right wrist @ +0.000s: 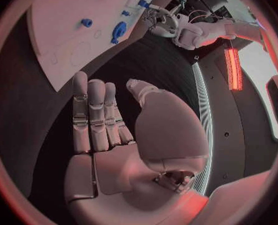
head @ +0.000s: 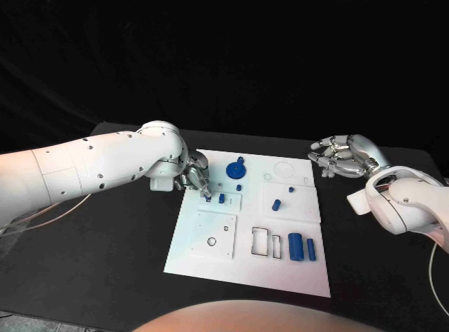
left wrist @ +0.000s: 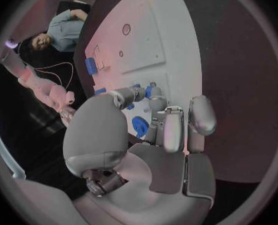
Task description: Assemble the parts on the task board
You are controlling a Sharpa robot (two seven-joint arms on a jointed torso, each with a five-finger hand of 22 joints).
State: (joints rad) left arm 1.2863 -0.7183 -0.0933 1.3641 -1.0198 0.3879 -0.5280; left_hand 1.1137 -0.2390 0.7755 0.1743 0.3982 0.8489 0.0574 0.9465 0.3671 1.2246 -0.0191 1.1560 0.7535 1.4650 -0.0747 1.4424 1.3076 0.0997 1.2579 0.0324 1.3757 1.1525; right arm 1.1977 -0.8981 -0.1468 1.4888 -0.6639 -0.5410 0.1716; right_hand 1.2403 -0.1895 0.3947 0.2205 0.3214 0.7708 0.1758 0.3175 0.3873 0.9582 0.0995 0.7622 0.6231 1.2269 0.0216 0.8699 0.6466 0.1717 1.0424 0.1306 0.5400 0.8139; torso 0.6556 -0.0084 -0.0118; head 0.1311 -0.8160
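The left hand (head: pixel 191 176) reaches over the task board's (head: pixel 214 256) left edge, fingertips seemingly pinching a small blue part (head: pixel 222 198): light, rigid, best gripped by its sides. The right hand (head: pixel 346 156) hovers wide, holding nothing.

The head camera looks down from above the near edge of the desk (head: pixel 104 277), taking in the whole board (head: pixel 252 273) from some way off. The left wrist camera sits close behind the left hand (left wrist: pixel 158 135), facing along the board (left wrist: pixel 176 45). The right wrist camera sits behind the right hand (right wrist: pixel 113 130), facing across the desk; all three share the board (right wrist: pixel 57 30).
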